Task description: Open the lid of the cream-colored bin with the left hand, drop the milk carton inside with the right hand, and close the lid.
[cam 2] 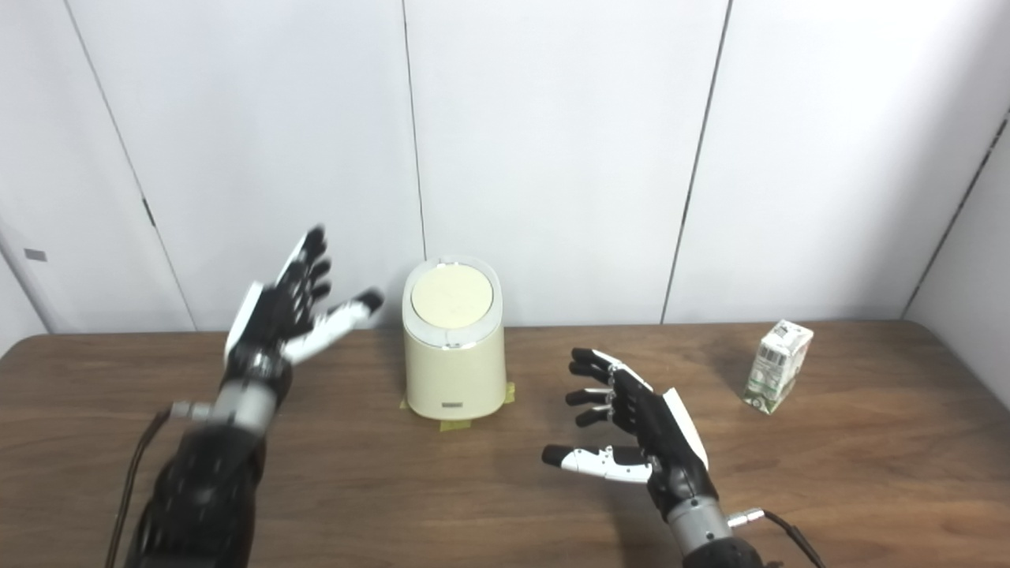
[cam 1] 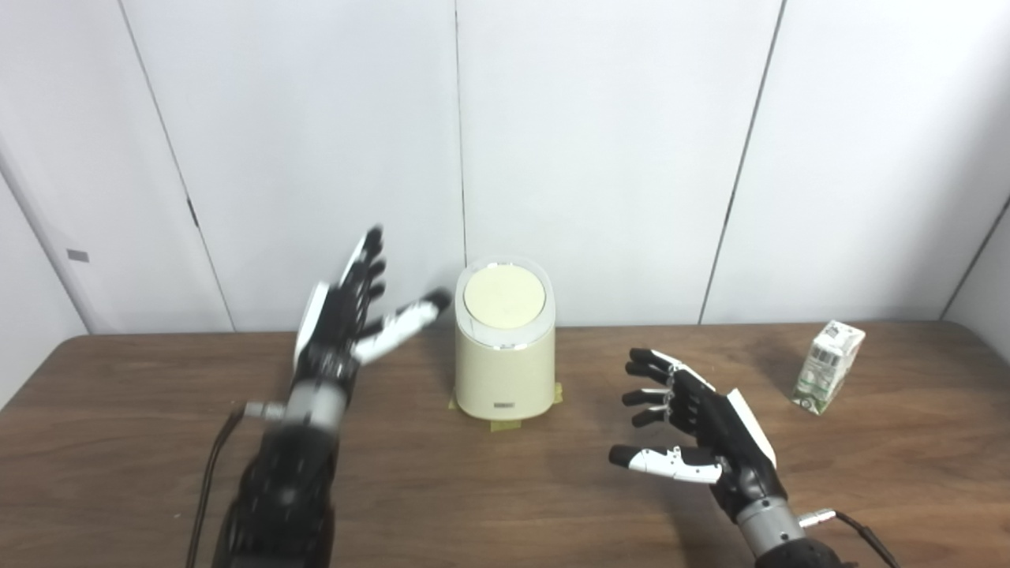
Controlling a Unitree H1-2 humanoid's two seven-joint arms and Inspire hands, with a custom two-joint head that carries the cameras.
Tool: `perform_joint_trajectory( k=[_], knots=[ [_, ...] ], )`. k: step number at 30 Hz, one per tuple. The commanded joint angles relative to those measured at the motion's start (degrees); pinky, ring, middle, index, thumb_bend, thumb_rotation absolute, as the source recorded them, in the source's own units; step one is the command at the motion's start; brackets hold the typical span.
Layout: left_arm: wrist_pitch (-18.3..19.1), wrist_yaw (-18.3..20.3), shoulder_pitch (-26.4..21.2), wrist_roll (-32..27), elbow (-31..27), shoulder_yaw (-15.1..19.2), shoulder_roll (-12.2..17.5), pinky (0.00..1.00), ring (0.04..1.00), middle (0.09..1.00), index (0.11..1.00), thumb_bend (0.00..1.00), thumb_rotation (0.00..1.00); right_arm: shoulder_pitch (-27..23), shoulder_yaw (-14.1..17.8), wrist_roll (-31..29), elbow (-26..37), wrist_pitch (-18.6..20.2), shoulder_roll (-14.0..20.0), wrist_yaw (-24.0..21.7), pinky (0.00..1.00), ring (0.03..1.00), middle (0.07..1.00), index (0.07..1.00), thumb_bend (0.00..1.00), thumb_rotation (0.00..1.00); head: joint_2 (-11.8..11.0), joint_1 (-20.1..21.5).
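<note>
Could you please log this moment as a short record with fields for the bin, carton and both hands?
bin: cream-colored bin upright at the table's middle, near the back edge, on tape patches
lid: lid closed
carton: milk carton standing tilted at the far right of the table, untouched
left hand: left hand raised beside the bin's left, open, blurred, touching nothing
right hand: right hand open above the table between bin and carton, holding nothing
task state: no step done yet
</note>
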State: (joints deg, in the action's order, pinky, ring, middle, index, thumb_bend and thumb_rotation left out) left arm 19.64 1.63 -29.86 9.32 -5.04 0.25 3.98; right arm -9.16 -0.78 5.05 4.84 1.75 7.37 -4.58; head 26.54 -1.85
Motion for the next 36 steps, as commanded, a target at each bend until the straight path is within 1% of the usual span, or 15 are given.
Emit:
perform_joint_trajectory(
  k=[1, 3, 6, 8, 9, 11, 13, 15, 17, 19, 23, 26, 30, 32, 36],
  knots=[
    [-0.2, -1.2, -5.6, 1.6, 1.5, -0.6, 0.4, 0.93, 0.999, 1.000, 1.000, 0.88, 0.37, -2.2, 0.1, -0.2, 1.2, -2.1, 0.4, 0.1, 0.55, 0.676, 0.811, 0.810, 0.79, 0.18, 0.1, -0.2],
    [-0.5, -1.8, -7.6, 2.1, 3.3, -0.9, 0.4, 0.90, 1.000, 1.000, 1.000, 0.89, 0.37, -2.2, -0.1, 0.0, 1.4, -1.9, 0.2, 0.2, 0.56, 0.677, 0.816, 0.821, 0.79, 0.16, 0.1, 0.0],
    [-2.0, -2.9, -10.4, 3.1, 6.8, -1.6, 0.6, 0.89, 1.000, 1.000, 1.000, 0.89, 0.35, -2.2, -0.3, 0.3, 1.8, -1.3, -0.2, 0.4, 0.56, 0.681, 0.817, 0.830, 0.78, 0.15, 0.1, 0.3],
    [-2.4, -3.4, -12.1, 6.2, 9.0, -3.5, 1.6, 0.88, 1.000, 1.000, 1.000, 0.90, 0.34, -2.2, -0.3, 0.2, 2.1, -1.1, -0.4, 0.4, 0.57, 0.685, 0.818, 0.832, 0.77, 0.14, 0.2, 0.3],
    [-2.6, -3.5, -12.8, 8.1, 9.9, -4.7, 2.4, 0.91, 1.000, 1.000, 1.000, 0.90, 0.35, -2.2, -0.4, 0.2, 2.3, -0.9, -0.6, 0.4, 0.56, 0.686, 0.818, 0.833, 0.76, 0.13, 0.3, 0.4],
    [-3.1, -3.9, -13.8, 11.1, 11.5, -6.8, 3.7, 0.90, 1.000, 1.000, 1.000, 0.90, 0.36, -2.2, -0.5, 0.2, 2.6, -0.5, -1.0, 0.6, 0.56, 0.688, 0.819, 0.834, 0.75, 0.12, 0.3, 0.6],
    [-3.3, -4.4, -14.7, 13.5, 13.5, -8.6, 4.7, 0.84, 1.000, 1.000, 1.000, 0.93, 0.32, -2.2, -0.5, 0.1, 3.0, -0.2, -1.5, 0.7, 0.56, 0.679, 0.816, 0.829, 0.75, 0.09, 0.3, 0.8],
    [-3.5, -4.7, -15.4, 15.6, 15.2, -10.1, 5.5, 0.80, 1.000, 1.000, 1.000, 0.95, 0.29, -2.2, -0.7, 0.3, 3.3, 0.1, -1.9, 0.7, 0.56, 0.678, 0.819, 0.830, 0.75, 0.09, 0.2, 1.4],
    [-4.2, -5.1, -16.0, 17.6, 17.3, -11.5, 6.4, 0.80, 1.000, 1.000, 1.000, 0.95, 0.26, -2.1, -1.0, 0.6, 3.8, 0.6, -2.3, 0.5, 0.55, 0.679, 0.832, 0.836, 0.74, 0.09, 0.3, 1.8],
    [-4.7, -5.3, -16.1, 18.4, 18.5, -11.9, 6.7, 0.83, 1.000, 1.000, 1.000, 0.95, 0.22, -1.9, -1.4, 0.9, 4.1, 0.8, -2.6, 0.5, 0.53, 0.679, 0.843, 0.841, 0.74, 0.10, 0.4, 2.0],
    [-6.9, -6.6, -15.9, 19.6, 21.7, -12.2, 6.8, 0.85, 1.000, 1.000, 1.000, 0.95, 0.19, -2.0, -1.9, 1.8, 3.8, -0.4, -2.9, 1.0, 0.53, 0.672, 0.843, 0.834, 0.76, 0.13, 0.2, 2.3],
    [-6.9, -7.1, -15.6, 20.4, 23.1, -12.4, 6.6, 0.85, 1.000, 1.000, 1.000, 0.95, 0.21, -1.9, -2.0, 1.9, 3.9, -0.3, -3.1, 0.9, 0.52, 0.657, 0.839, 0.831, 0.75, 0.15, 0.2, 2.5],
    [-7.3, -8.0, -15.4, 21.0, 25.0, -12.5, 6.3, 0.87, 1.000, 1.000, 1.000, 0.95, 0.22, -1.9, -2.1, 1.0, 3.4, -1.2, -3.2, 0.5, 0.50, 0.659, 0.843, 0.839, 0.74, 0.15, 0.1, 2.7],
    [-7.8, -8.4, -15.3, 21.1, 25.7, -12.6, 6.2, 0.86, 1.000, 1.000, 1.000, 0.95, 0.22, -1.8, -2.1, 0.3, 3.4, -0.9, -3.4, 0.2, 0.49, 0.662, 0.847, 0.842, 0.74, 0.16, 0.2, 2.8],
    [-8.8, -8.8, -15.0, 21.2, 26.8, -12.7, 5.8, 0.86, 1.000, 1.000, 1.000, 0.95, 0.27, -1.8, -2.2, 0.3, 3.5, -0.6, -3.6, 0.4, 0.50, 0.658, 0.841, 0.836, 0.76, 0.16, 0.4, 3.2]
  ],
)
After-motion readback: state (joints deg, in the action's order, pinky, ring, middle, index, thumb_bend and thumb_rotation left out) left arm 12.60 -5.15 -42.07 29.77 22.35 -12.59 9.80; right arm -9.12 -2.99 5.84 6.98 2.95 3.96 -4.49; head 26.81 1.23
